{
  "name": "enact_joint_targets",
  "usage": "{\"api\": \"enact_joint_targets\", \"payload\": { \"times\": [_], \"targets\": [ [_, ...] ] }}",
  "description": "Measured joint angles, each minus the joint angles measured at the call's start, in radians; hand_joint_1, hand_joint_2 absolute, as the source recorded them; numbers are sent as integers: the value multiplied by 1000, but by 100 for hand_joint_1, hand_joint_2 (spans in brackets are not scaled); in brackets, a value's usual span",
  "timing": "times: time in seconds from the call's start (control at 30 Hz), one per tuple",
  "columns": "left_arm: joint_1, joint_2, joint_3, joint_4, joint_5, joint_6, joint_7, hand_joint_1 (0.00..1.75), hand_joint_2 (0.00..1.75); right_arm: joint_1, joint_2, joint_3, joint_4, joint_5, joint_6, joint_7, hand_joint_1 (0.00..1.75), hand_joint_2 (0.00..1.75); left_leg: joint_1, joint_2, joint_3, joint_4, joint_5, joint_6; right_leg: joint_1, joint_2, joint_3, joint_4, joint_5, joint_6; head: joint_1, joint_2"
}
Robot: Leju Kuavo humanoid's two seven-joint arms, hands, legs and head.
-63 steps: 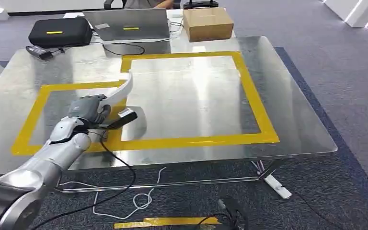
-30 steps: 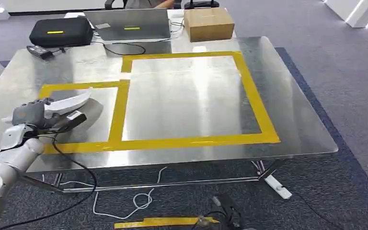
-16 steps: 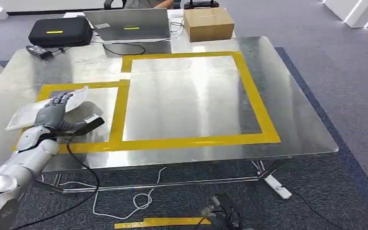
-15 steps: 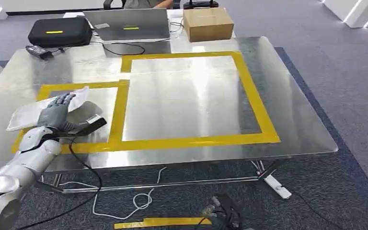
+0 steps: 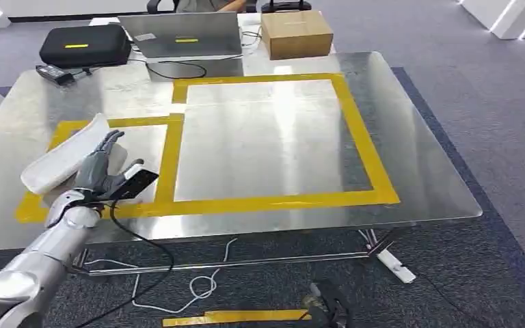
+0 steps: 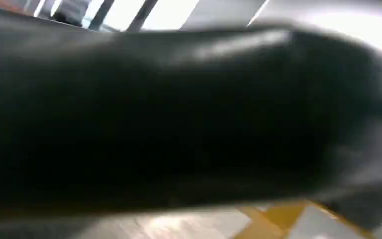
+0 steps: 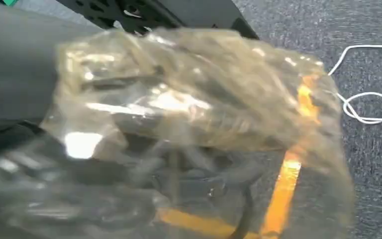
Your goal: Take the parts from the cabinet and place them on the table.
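Observation:
A white curved part (image 5: pixel 63 161) lies on the metal table (image 5: pixel 273 143), across the left edge of the small yellow-taped rectangle (image 5: pixel 113 160). My left hand (image 5: pixel 100 171) is right beside the part's near side with its fingers spread and gripping nothing. In the left wrist view a blurred dark shape sits close to the lens, with yellow tape (image 6: pixel 278 219) on the table beyond it. In the right wrist view a clear plastic bag (image 7: pixel 194 124) with dark parts inside hangs close in front of my right hand (image 7: pixel 15 74) and hides its fingers.
A larger yellow-taped rectangle (image 5: pixel 355 137) marks the table's middle. Along the far edge are a black case (image 5: pixel 85 44), a laptop (image 5: pixel 181 35) and a cardboard box (image 5: pixel 296 33). Under the table, a white cable (image 5: pixel 202 283) and a yellow tape strip (image 5: pixel 236 316) lie on grey carpet.
My left arm swung the white part from the left rectangle's right edge to its left edge and laid it down. The fingers spread and the part now rests tilted beside the hand.

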Motion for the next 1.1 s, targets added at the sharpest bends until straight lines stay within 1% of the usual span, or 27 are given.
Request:
{"api": "enact_joint_targets", "payload": {
  "times": [0.07, 0.13, 0.27, 0.3, 0.33, 0.37, 0.4, 0.47, 0.5, 0.53, 0.57, 0.6, 0.63, 0.67, 0.7, 0.73, 0.77, 0.8, 0.83, 0.87, 0.9, 0.93, 0.97, 1.0, 1.03, 1.07, 1.1],
  "targets": [
    [66, -5, 13, -100, 122, -51, -49, 0, 0, 9, -2, -9, 0, -4, 1, -11, 0, 0, -2, 0, 0, 2, -2, 3, -2, 0, 0, 0, -1, 1, 0, 0],
    [123, -10, 32, -187, 191, -76, -81, 0, 0, 16, -5, -18, 0, -5, 1, -15, 0, 0, -3, 0, 0, 4, -4, 7, -4, 0, 1, 0, -2, 4, 0, 0],
    [176, -14, 52, -275, 204, -88, -88, 0, 0, 20, -6, -24, 0, -7, 2, -16, 0, 0, -6, 0, 0, 9, -8, 16, -6, -2, 8, -4, -2, 15, 0, 0],
    [180, -14, 54, -290, 204, -88, -88, 0, 0, 19, -6, -24, 0, -7, 2, -16, 0, 0, -6, 0, 3, 3, -5, 21, -5, -2, 11, -8, 0, 19, -1, 0],
    [184, -15, 55, -305, 205, -89, -89, 0, 0, 19, -7, -25, 0, -7, 2, -17, 0, 0, 8, 2, 14, -15, 6, 28, -4, -2, 2, -3, -8, 23, -1, 0],
    [186, -18, 56, -315, 216, -94, -92, 0, 0, 20, -8, -26, 0, -7, 2, -18, 0, 0, 7, 4, 20, -21, 9, 31, -1, -3, -2, 19, -30, 25, 2, 0],
    [187, -21, 58, -322, 239, -103, -102, 0, 0, 20, -9, -28, 0, -8, 2, -18, 0, 0, 8, 5, 20, -20, 11, 33, -1, -3, -26, 80, -73, 25, 6, 0],
    [210, -28, 72, -340, 307, -135, -127, 0, 0, 23, -13, -33, 0, -8, 2, -21, 0, 0, 7, 7, 20, -20, 10, 33, -3, -3, -95, 238, -145, 26, 4, 0],
    [224, -31, 81, -350, 337, -148, -139, 0, 0, 25, -15, -34, 0, -8, 1, -23, 0, 0, 7, 8, 19, -20, 10, 33, -2, -3, -113, 280, -156, 28, 5, 0],
    [244, -34, 92, -362, 375, -161, -152, 0, 0, 28, -17, -37, 0, -8, -1, -27, 0, 0, 7, 9, 19, -20, 10, 33, -3, -3, -112, 284, -142, 29, 5, 0],
    [261, -40, 103, -372, 409, -175, -163, 0, 0, 29, -19, -40, 0, -8, -4, -30, 0, 0, 8, 9, 19, -19, 9, 32, -4, -4, -90, 244, -111, 29, 5, 0],
    [277, -45, 114, -380, 437, -187, -168, 0, 0, 29, -21, -41, 0, -8, -6, -32, 0, 0, 9, 9, 20, -18, 9, 30, -5, -5, -50, 170, -72, 28, 5, 0],
    [293, -53, 130, -390, 476, -203, -173, 0, 0, 27, -23, -44, 0, -7, -7, -37, 0, 0, 10, 9, 20, -16, 6, 26, -6, -8, 8, 68, -33, 26, 5, 0],
    [305, -60, 143, -394, 499, -215, -175, 0, 0, 25, -24, -48, 0, -6, -8, -41, 0, 0, 10, 9, 19, -12, 4, 20, -6, -11, 41, 2, -40, 25, 5, 0],
    [318, -64, 162, -395, 525, -230, -176, 0, 0, 24, -24, -50, 0, -5, -8, -45, 0, 0, 4, 8, 15, -9, 5, 11, 1, -6, 60, 0, -33, 17, 4, 0],
    [330, -69, 176, -395, 542, -243, -176, 0, 0, 25, -24, -50, 0, -5, -9, -49, 0, 0, 4, 8, 17, -6, 7, 5, -1, -6, 57, -1, -35, 14, 3, 0],
    [339, -72, 189, -395, 553, -252, -176, 0, 0, 26, -25, -52, 0, -4, -10, -51, 0, 0, 6, 8, 17, -6, 7, 2, 2, -4, 56, -1, -38, 9, 3, 0],
    [349, -76, 202, -393, 560, -259, -176, 0, 0, 26, -26, -56, 0, -4, -10, -54, 0, 0, 8, 8, 17, -7, 11, -4, 3, -3, 55, -1, -37, 2, 2, 0],
    [357, -79, 212, -389, 565, -262, -176, 0, 0, 26, -26, -60, 0, -4, -11, -58, 0, 0, 10, 8, 16, -4, 5, -9, -3, -4, 53, -9, -30, -9, 3, 0],
    [364, -82, 221, -382, 570, -265, -176, 0, 0, 25, -26, -64, 0, -5, -13, -61, 0, 0, 12, 5, 10, 11, -22, -15, -3, -4, 50, -9, -25, -16, 1, 0],
    [369, -84, 232, -368, 573, -268, -174, 0, 0, 24, -27, -66, 0, -5, -13, -64, 0, 0, 12, 4, -7, 63, -72, -20, -3, -4, 45, -9, -20, -24, -1, 0],
    [374, -85, 240, -352, 577, -270, -170, 0, 0, 25, -27, -68, 0, -4, -13, -66, 0, 0, 13, 4, -33, 141, -123, -24, -2, -4, 38, -9, -17, -28, -3, 0],
    [382, -87, 247, -340, 578, -270, -170, 0, 0, 26, -28, -72, 0, -5, -14, -66, 0, 0, 13, 4, -61, 223, -166, -26, -1, -4, 30, -9, -11, -31, -3, 0],
    [389, -90, 252, -329, 580, -272, -170, 0, 0, 27, -29, -74, 0, -5, -14, -66, 0, 0, 13, 4, -77, 280, -189, -27, 0, -4, 22, -8, -6, -30, -3, 0],
    [394, -91, 256, -319, 581, -273, -170, 0, 0, 28, -31, -75, 0, -5, -14, -66, 0, 0, 13, 4, -72, 291, -188, -27, 1, -4, 15, -8, 0, -30, -3, 0],
    [397, -94, 259, -311, 585, -274, -169, 0, 0, 29, -32, -76, 0, -5, -15, -66, 0, 0, 13, 4, -47, 262, -164, -25, 3, -4, 7, -8, 6, -29, -3, 0],
    [397, -96, 265, -305, 589, -276, -167, 0, 0, 29, -32, -77, 0, -5, -15, -66, 0, 0, 13, 4, -5, 199, -128, -21, 4, -3, 0, -8, 12, -27, -2, 0]
  ]
}}
